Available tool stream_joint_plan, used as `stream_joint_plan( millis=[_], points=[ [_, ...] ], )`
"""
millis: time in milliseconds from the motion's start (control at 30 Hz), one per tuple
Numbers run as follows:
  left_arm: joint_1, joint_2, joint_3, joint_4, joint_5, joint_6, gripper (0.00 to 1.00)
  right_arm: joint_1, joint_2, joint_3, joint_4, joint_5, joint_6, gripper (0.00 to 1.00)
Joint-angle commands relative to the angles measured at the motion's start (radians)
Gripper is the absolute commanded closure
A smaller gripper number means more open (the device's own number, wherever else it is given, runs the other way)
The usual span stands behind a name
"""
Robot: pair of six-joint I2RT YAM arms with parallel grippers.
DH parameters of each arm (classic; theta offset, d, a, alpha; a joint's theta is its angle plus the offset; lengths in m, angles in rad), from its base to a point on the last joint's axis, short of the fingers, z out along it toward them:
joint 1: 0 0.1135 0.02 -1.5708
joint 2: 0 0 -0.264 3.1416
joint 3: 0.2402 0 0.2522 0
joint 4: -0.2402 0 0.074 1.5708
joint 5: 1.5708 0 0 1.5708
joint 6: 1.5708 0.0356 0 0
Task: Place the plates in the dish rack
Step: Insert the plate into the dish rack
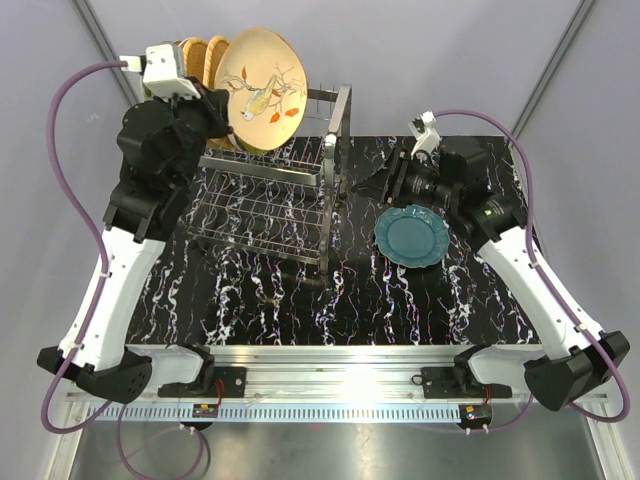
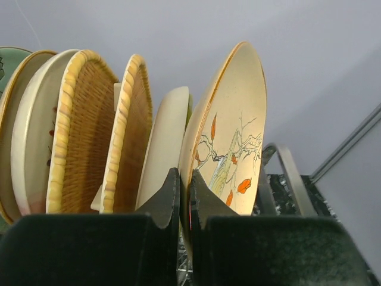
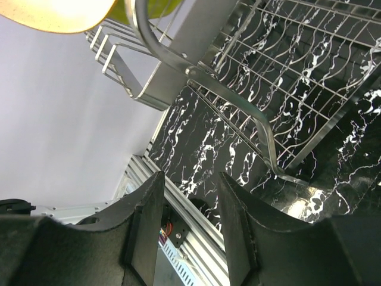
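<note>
At the far left of the bench (image 1: 300,300), the left arm reaches up to the top tier of the dish rack (image 1: 265,205), where a row of plates stands on edge. In the left wrist view the row runs from left to right: a sliver of a green plate (image 2: 5,62), two cream plates (image 2: 30,137), two wicker plates (image 2: 83,137) side by side, and a pale cream plate (image 2: 166,137). Last comes a beige plate (image 2: 229,137) painted with branches and orange leaves. The left gripper (image 2: 184,179) is closed tight on the lower rim of this beige plate, one finger on each face. The plate stands on edge, leaning to the right away from the others. From the top camera it is the plate in the row nearest the rack's middle, its painted face turned toward the near right. Whether its bottom edge sits between the prongs cannot be told. The rack's lower wire shelf carries no plates and the black, white-veined bench shows through it. Just right of the rack a teal plate (image 1: 412,236) with a scalloped rim lies flat on the bench. The right gripper (image 1: 398,178) hangs just on its far side, near the rack's right end. Its jaws stand about halfway apart with nothing between them. The right wrist view looks past its fingers (image 3: 146,220) to the rack's loop handle (image 3: 232,98) and the wire shelf.
</note>
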Motion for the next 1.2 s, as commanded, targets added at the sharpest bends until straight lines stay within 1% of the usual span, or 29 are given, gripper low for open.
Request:
stream_joint_plan(
  millis=[0, 100, 133, 167, 267, 367, 500, 800, 900, 1167],
  points=[
    [-0.06, -0.028, 0.089, 0.214, -0.082, 0.118, 1.0, 0.009, 0.009, -0.018, 0.009, 0.005, -0.025, 0.52],
    [-0.144, -0.012, 0.114, 0.211, -0.162, 0.199, 1.0, 0.012, 0.01, -0.025, 0.012, 0.005, -0.028, 0.52],
    [-0.169, 0.004, 0.123, 0.211, -0.217, 0.26, 1.0, 0.011, 0.01, -0.033, 0.013, 0.002, -0.03, 0.52],
    [-0.215, 0.012, 0.131, 0.21, -0.242, 0.293, 1.0, 0.012, 0.012, -0.036, 0.015, 0.002, -0.03, 0.52],
    [-0.272, 0.041, 0.148, 0.225, -0.317, 0.373, 1.0, 0.012, 0.009, -0.052, 0.015, 0.001, -0.038, 0.52],
    [-0.278, 0.06, 0.157, 0.237, -0.344, 0.377, 1.0, 0.009, 0.009, -0.062, 0.013, 0.004, -0.044, 0.51],
    [-0.281, 0.109, 0.22, 0.234, -0.36, 0.386, 1.0, 0.009, 0.01, -0.068, 0.006, 0.013, -0.055, 0.51],
    [-0.304, 0.202, 0.336, 0.222, -0.412, 0.5, 1.0, 0.009, 0.021, -0.087, 0.009, 0.013, -0.061, 0.51],
    [-0.313, 0.221, 0.35, 0.223, -0.449, 0.553, 1.0, 0.011, 0.027, -0.088, 0.006, 0.013, -0.065, 0.51],
    [-0.313, 0.238, 0.346, 0.234, -0.519, 0.626, 1.0, 0.011, 0.044, -0.091, 0.009, 0.01, -0.07, 0.5]
  ],
)
